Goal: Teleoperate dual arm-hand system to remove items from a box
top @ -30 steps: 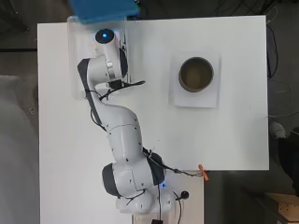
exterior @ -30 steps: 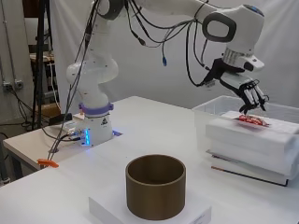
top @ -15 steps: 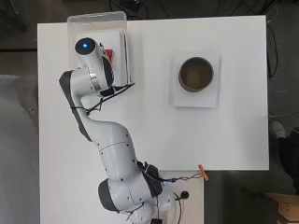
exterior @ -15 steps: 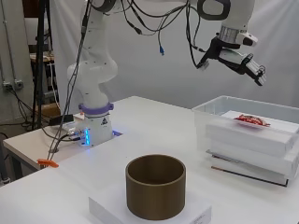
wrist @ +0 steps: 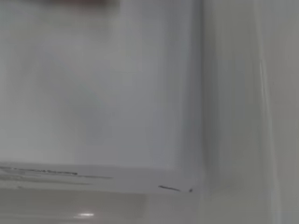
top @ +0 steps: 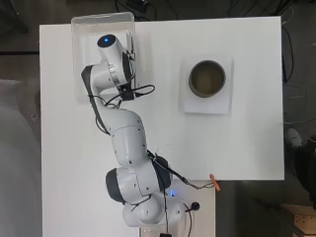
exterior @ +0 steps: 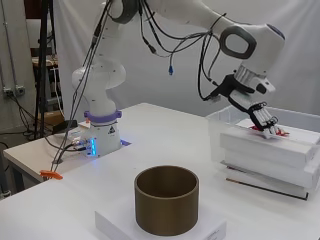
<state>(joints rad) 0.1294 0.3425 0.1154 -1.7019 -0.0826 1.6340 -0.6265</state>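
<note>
A clear plastic box (top: 79, 59) stands at the table's far left corner; in the side view its wall (exterior: 220, 135) encloses a stack of flat white boxes (exterior: 260, 155). On top of the stack lies a small red item (exterior: 282, 133). My hand (exterior: 262, 117) reaches down into the box with fairly straight fingers, whose tips rest at the red item. From overhead the arm covers the hand and most of the box. The wrist view is filled by a white box top (wrist: 93, 93), with a reddish blur (wrist: 79, 2) at one edge.
A brown round container (top: 207, 79) stands on a white slab (top: 205, 106) at the right of the table, also near the front in the side view (exterior: 166, 200). An orange clip (top: 214, 178) lies by the arm's base, with cables.
The hand rose above the box half a second ago and has now come down into it, onto the red item. The arm swung left, then back right.
</note>
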